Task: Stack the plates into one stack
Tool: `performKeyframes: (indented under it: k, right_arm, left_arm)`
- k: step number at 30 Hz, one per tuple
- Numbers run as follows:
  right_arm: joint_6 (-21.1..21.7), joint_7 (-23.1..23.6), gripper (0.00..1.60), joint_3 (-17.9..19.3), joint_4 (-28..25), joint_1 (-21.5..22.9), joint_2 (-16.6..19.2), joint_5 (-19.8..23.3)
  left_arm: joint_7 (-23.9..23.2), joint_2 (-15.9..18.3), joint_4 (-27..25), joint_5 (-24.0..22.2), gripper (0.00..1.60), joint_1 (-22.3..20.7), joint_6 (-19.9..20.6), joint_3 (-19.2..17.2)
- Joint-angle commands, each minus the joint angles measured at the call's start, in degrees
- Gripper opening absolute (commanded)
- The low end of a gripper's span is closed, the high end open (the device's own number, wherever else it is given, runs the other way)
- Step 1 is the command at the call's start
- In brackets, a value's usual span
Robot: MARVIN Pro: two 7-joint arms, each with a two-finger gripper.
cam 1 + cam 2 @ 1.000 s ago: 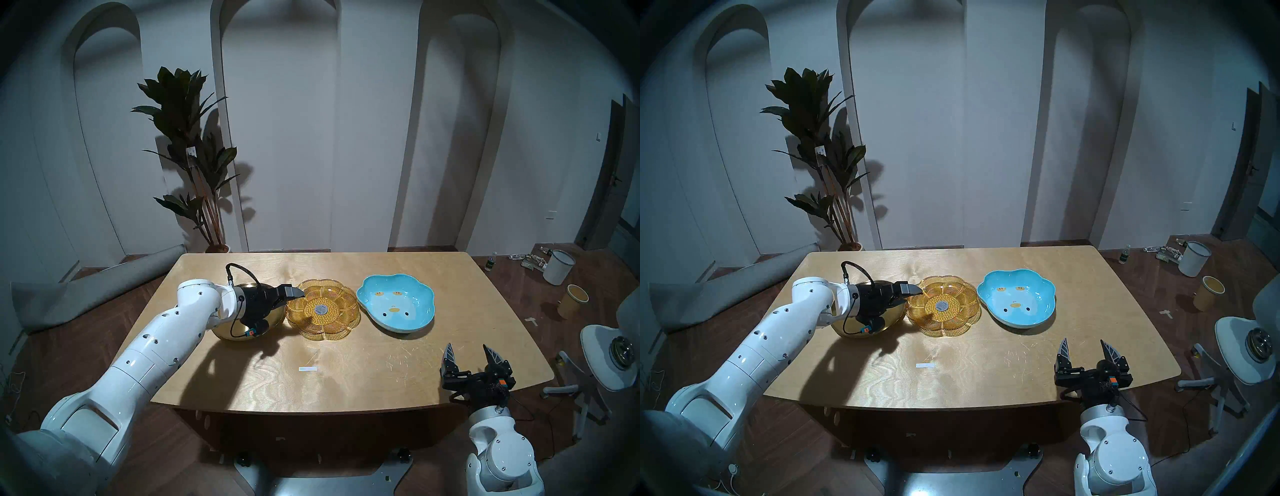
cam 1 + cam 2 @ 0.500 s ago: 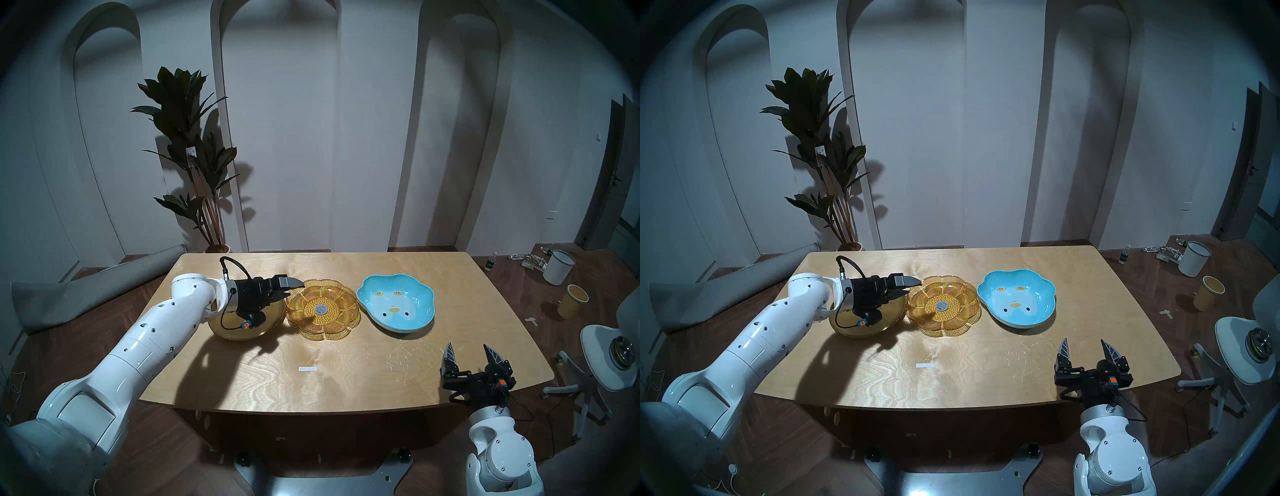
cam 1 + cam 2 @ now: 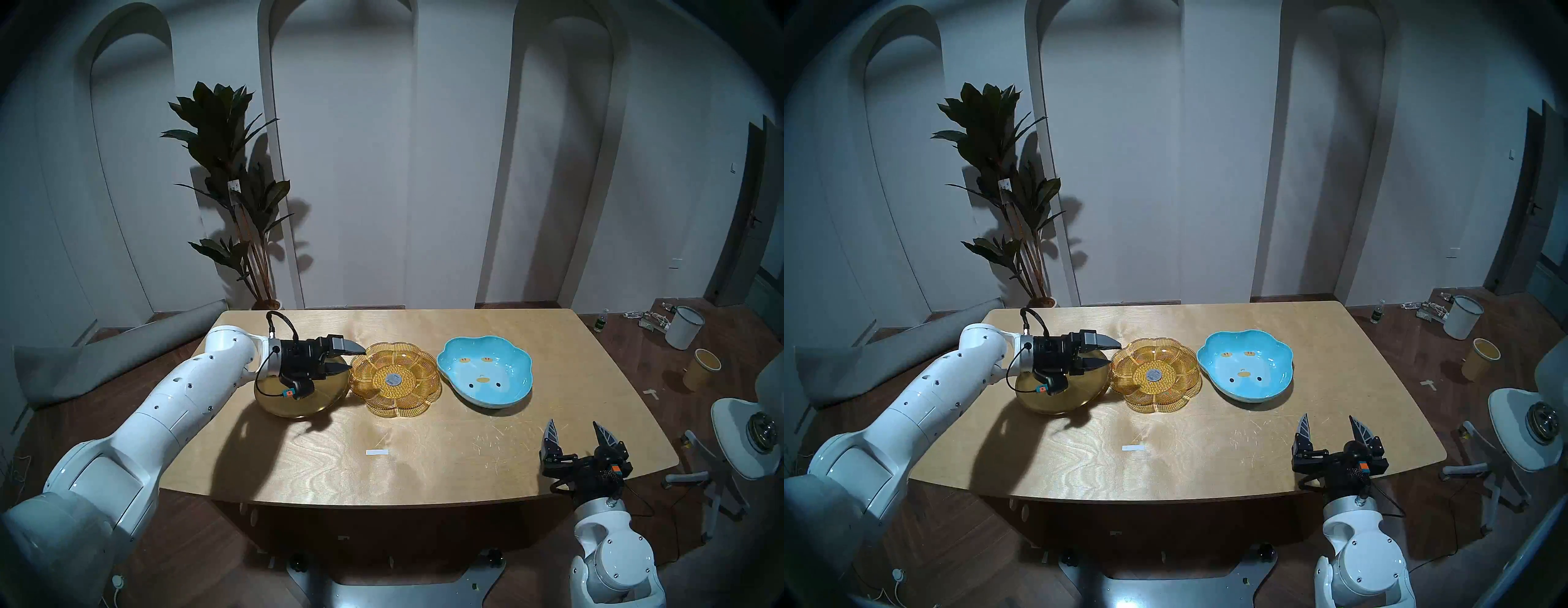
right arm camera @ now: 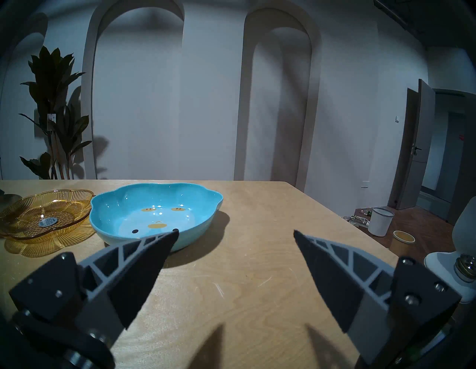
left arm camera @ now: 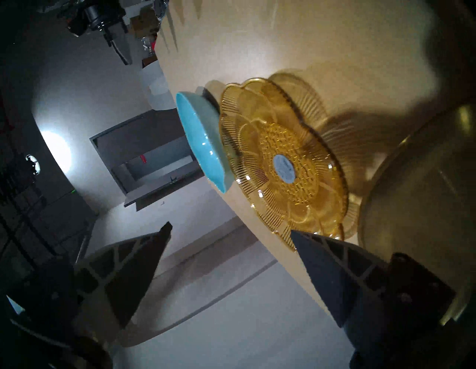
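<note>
Three plates lie apart in a row on the wooden table [image 3: 424, 467]. The gold metal plate [image 3: 297, 403] is at the left, the amber flower plate [image 3: 394, 380] in the middle and the blue lobed dish [image 3: 485, 371] at the right. The gold and amber rims nearly touch. My left gripper [image 3: 356, 360] is open and empty. It hovers over the gold plate's right part, fingertips just left of the amber rim. In the left wrist view the gripper [image 5: 230, 229] faces the amber plate [image 5: 283, 165]. My right gripper [image 3: 572, 429] is open and empty near the front right edge, short of the blue dish [image 4: 154, 214].
A small white strip [image 3: 377, 452] lies on the table in front of the plates. A potted plant [image 3: 237, 191] stands behind the table's far left. A white bucket [image 3: 684, 327], a yellow cup [image 3: 702, 368] and a chair [image 3: 746, 437] stand on the floor at the right.
My left gripper has risen a little and turned. The three plates and the right arm have not moved.
</note>
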Motion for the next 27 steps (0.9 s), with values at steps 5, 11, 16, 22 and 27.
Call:
performKeyframes:
  k: [5, 11, 16, 22, 27]
  right_arm:
    - [-0.7, 0.0, 1.6, -0.1, -1.4, -0.1, -0.2, 0.0]
    - [-0.7, 0.1, 1.6, 0.0, -1.4, -0.1, -0.3, -0.1]
    - [-0.7, 0.1, 1.6, 0.0, -1.4, -0.1, -0.4, -0.1]
    - [-0.6, 0.2, 1.6, 0.0, -1.3, 0.0, -0.5, -0.2]
    - [-0.7, 0.3, 1.6, 0.1, -1.4, 0.0, -0.6, -0.2]
  left_arm:
    - [4.0, -3.8, 5.4, 4.2, 1.6, -7.7, 2.2, 3.4]
    - [6.9, -4.8, 8.7, 7.2, 1.6, -9.6, 4.2, 6.1]
    - [8.9, -6.3, 12.1, 8.3, 1.6, -10.6, 8.1, 6.4]
    - [12.9, -5.0, 10.5, 6.3, 1.6, -12.2, 7.1, 4.1]
    - [14.3, -3.8, 10.9, 8.9, 1.6, -13.8, 8.6, 5.3]
